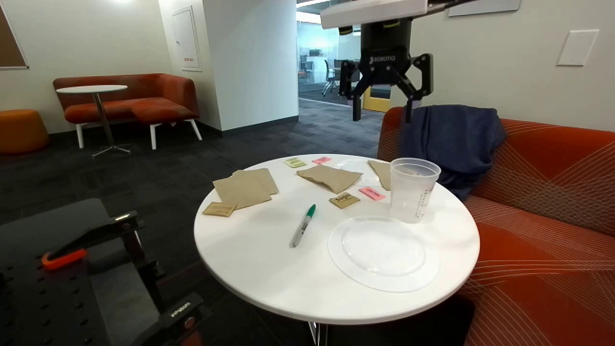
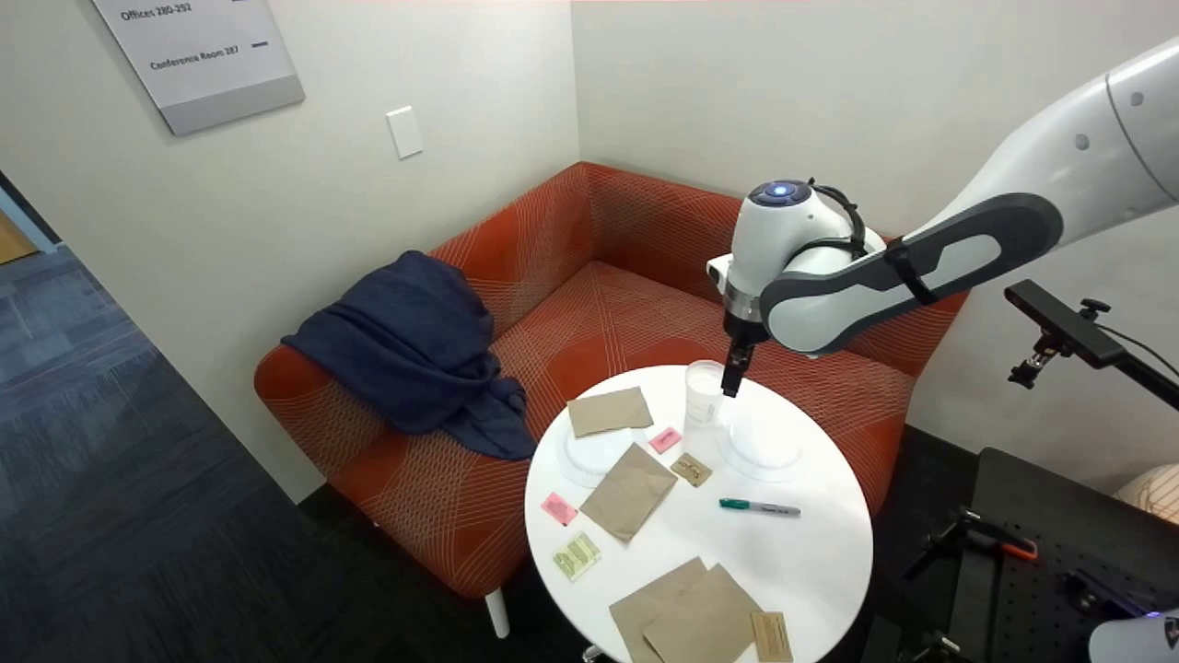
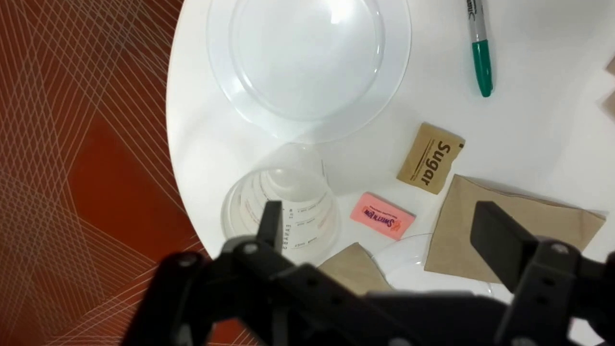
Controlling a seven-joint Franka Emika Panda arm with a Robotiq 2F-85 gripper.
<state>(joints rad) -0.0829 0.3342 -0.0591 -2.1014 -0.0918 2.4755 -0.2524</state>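
arm (image 2: 995, 216) stretched above table (image 1: 264, 250), gripper (image 1: 382, 118) pointing down, jaws apart

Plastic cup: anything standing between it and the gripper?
Nothing visible. The open gripper hangs higher than the cup, with only air showing between them. The pink packet beside the cup lies flat, out of the way.

Fingers (image 1: 356, 109) downward; wide apart

Cup (image 1: 413, 192) beside plate (image 1: 383, 252) on table (image 1: 257, 254)
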